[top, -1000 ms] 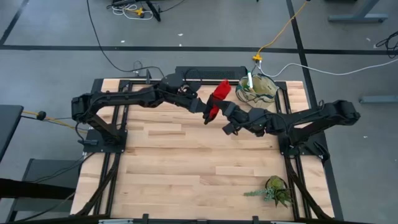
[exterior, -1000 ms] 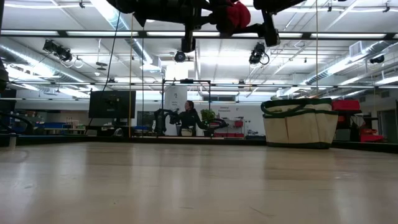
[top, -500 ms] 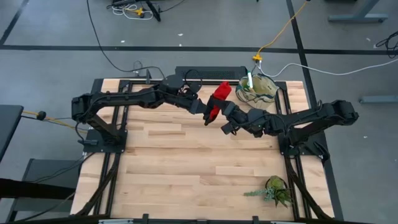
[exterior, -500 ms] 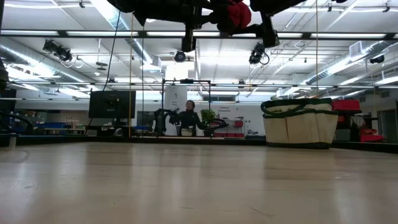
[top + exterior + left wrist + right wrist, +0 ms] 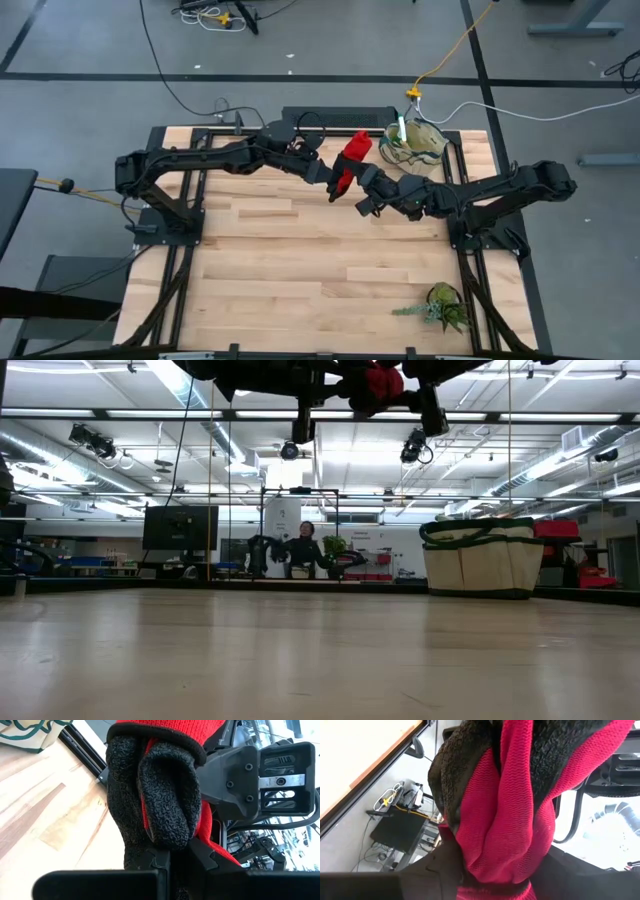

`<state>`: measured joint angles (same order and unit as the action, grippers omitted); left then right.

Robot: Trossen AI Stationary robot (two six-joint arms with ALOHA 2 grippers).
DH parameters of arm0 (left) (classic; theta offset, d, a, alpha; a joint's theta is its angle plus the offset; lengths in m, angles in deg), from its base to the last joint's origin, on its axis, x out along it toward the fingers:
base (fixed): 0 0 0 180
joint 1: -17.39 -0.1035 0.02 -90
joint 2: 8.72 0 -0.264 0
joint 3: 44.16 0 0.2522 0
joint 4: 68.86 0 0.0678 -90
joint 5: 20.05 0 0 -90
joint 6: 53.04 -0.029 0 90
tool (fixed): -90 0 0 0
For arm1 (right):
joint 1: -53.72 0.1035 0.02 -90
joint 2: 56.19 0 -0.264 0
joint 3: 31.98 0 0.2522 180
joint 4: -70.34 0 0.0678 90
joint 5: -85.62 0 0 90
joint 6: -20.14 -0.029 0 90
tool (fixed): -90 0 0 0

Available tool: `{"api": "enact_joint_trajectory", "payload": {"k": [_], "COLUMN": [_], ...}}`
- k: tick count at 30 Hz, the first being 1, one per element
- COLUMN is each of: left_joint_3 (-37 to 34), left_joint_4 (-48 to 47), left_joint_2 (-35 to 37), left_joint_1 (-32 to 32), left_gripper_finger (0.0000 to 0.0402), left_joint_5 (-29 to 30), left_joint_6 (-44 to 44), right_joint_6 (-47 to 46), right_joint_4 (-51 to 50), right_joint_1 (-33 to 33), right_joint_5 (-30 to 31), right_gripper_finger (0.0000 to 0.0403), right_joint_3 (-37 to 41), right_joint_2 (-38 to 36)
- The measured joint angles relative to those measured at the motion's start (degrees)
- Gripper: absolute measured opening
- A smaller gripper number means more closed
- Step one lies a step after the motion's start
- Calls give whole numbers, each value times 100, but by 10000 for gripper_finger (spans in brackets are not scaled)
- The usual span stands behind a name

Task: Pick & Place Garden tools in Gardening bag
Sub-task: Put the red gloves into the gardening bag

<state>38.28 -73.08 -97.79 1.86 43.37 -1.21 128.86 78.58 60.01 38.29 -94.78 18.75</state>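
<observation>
Glove [image 5: 352, 155]: red and black, hanging in the air above the far middle of the table [image 5: 300, 250], between the two arms, well clear of the boards.

Left claw [image 5: 336, 180]: pinching the glove's lower end, its fingers nearly together on the fabric.

Right claw [image 5: 362, 178]: pressing in beside the glove from the other side, with red knit bunched between its fingers; how firmly it is gripping, I cannot tell.

Bag [image 5: 412, 142]: beige with green trim, standing upright at the far right corner of the table, near the glove but apart from it.

Plant [image 5: 440, 305]: leafy, lying near the front right edge.
</observation>
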Motion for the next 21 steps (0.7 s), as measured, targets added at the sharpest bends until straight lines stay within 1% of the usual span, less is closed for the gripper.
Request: {"api": "enact_joint_trajectory", "payload": {"k": [14,21], "left_joint_3": [-1,-1], "left_joint_4": [0,8], "left_joint_2": [0,0], "left_joint_1": [0,2], "left_gripper_finger": [35,35], "left_joint_5": [0,134], "left_joint_6": [-13,-21], "right_joint_6": [-1,-5], "right_joint_4": [0,54], "right_joint_1": [0,-2], "right_joint_5": [-22,-13], "right_gripper_finger": [150,123], "right_joint_3": [0,2], "right_joint_2": [0,0]}}
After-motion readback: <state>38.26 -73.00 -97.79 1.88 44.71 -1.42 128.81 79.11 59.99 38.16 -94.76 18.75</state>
